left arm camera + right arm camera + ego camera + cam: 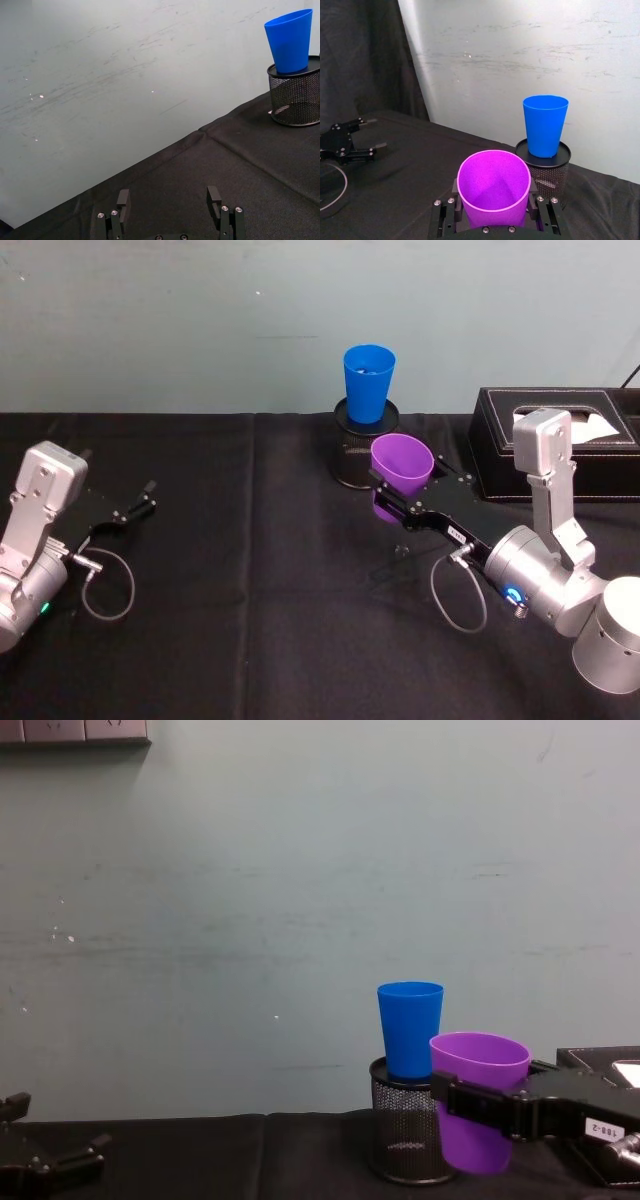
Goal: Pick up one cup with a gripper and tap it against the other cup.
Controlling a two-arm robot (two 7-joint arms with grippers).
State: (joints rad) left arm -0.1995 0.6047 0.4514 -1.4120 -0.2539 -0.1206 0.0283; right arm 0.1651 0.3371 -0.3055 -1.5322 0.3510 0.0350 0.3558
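Note:
My right gripper (392, 498) is shut on the purple cup (401, 468) and holds it upright above the black cloth, a little in front of the blue cup (368, 382). The two cups are apart. That blue cup (410, 1028) stands upright on top of a black wire-mesh pen holder (406, 1135). From the right wrist, the purple cup (494, 186) sits between the flat black fingers (446, 215), with the blue cup (544, 125) beyond it. My left gripper (136, 504) rests open at the table's left, with nothing in it.
A black tissue box (555, 440) stands at the back right, close behind my right arm. The mesh pen holder (362, 450) stands at the back centre against the pale wall. Black cloth (250, 570) covers the table between the arms.

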